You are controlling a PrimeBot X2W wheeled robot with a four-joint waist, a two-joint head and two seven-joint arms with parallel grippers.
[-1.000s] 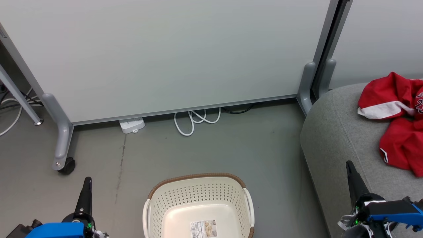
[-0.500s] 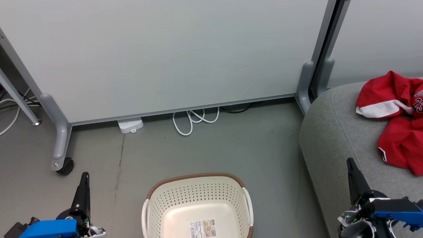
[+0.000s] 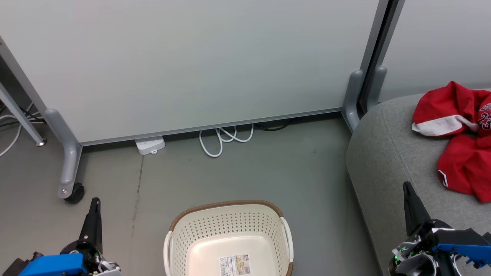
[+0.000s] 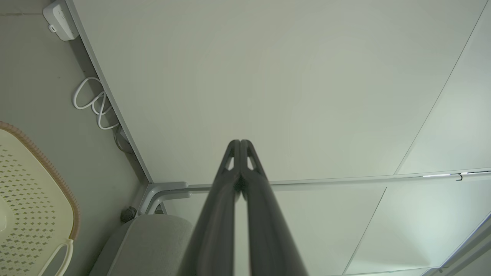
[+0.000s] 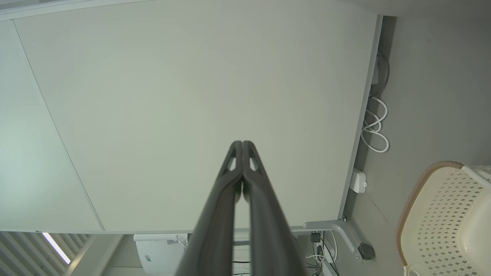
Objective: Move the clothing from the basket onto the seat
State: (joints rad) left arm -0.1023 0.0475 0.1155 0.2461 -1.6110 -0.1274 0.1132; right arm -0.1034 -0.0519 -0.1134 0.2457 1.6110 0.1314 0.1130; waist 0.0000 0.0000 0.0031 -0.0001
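Item: clothing [image 3: 462,168], red heap lying on the seat [image 3: 387,153], ahead and to the right of the right tool [image 3: 406,187], the nearer arm.
Basket [image 3: 226,203]: no garment inside, between both tools.
Left tool [image 3: 96,202] and right tool: fingers pressed together, holding nothing.

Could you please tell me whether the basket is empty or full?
Empty: the basket shows its bare bottom and label; the red clothing lies on the seat.

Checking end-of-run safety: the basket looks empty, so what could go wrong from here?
The shut right gripper hovers over the sofa near the clothing; a swing might snag it and drag it off. The basket sits on the floor just ahead of the robot; rolling forward could knock it.
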